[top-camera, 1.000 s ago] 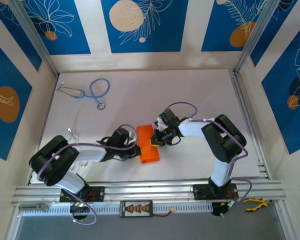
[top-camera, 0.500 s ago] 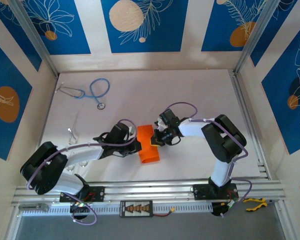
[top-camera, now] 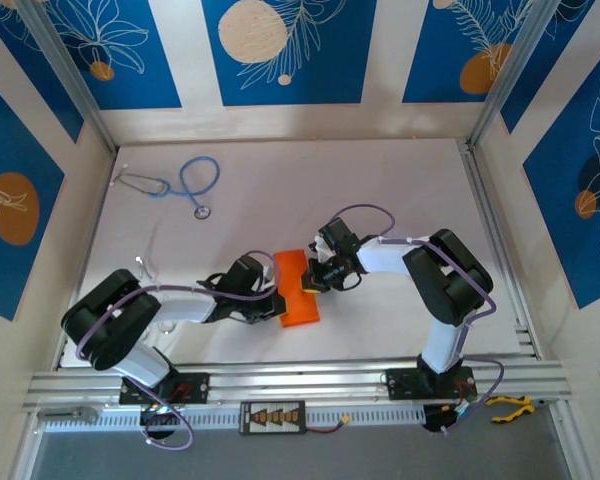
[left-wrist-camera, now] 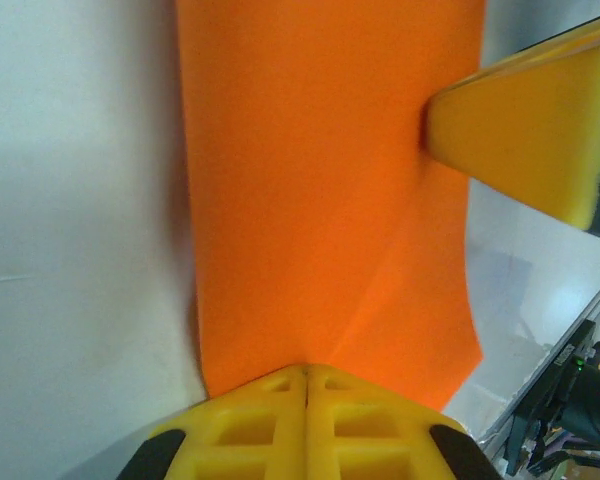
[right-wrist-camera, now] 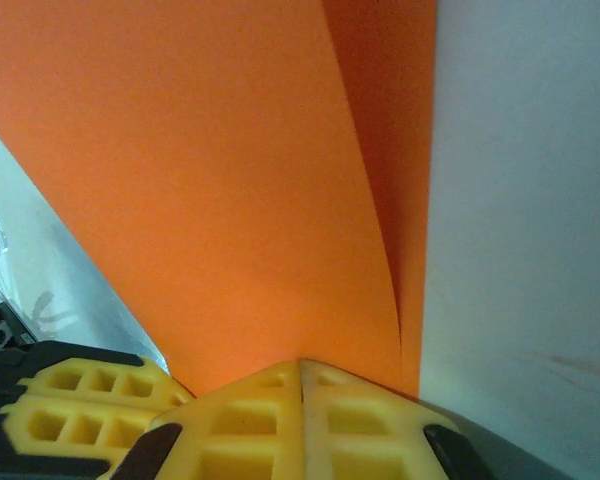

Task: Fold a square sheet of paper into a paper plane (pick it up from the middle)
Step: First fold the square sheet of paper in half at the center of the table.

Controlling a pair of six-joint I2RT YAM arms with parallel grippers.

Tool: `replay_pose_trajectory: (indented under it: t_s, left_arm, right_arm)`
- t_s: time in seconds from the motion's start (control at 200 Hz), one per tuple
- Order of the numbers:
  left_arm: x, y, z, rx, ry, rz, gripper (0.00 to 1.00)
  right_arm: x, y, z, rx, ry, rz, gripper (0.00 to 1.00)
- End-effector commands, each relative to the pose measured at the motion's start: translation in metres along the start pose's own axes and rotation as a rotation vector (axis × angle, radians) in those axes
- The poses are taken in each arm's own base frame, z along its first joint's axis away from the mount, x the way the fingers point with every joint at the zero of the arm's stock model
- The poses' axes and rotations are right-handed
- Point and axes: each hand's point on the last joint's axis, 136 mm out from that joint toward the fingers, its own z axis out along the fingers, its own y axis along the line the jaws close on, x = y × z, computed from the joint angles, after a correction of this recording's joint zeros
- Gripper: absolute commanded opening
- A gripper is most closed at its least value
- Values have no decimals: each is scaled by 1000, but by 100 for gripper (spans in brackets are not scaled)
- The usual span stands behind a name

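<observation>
- The orange paper (top-camera: 300,308) lies folded into a long strip on the white surface (top-camera: 380,190), near its front edge and between the two arms.
- The left claw (top-camera: 273,300) meets the strip's left edge; the right claw (top-camera: 310,284) rests on its right side, further back.
- A blue stethoscope (top-camera: 185,188) lies well apart at the back left.

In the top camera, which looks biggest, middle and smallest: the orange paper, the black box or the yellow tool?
Largest to smallest:
1. orange paper
2. black box
3. yellow tool
</observation>
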Motion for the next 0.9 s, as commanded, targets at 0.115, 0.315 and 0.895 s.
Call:
replay_pose_trajectory:
  t_s: [0.115, 0.315, 0.895]
  left_arm:
    - [26, 48, -6, -182, 44, 9, 0]
    - [8, 3, -21, -74, -21, 69, 0]
    - [37, 24, 6, -52, 61, 19, 2]
  right_arm:
    - [27, -49, 10, 171, 60, 95, 0]
    - [26, -48, 10, 171, 60, 95, 0]
    - [27, -50, 9, 180, 59, 98, 0]
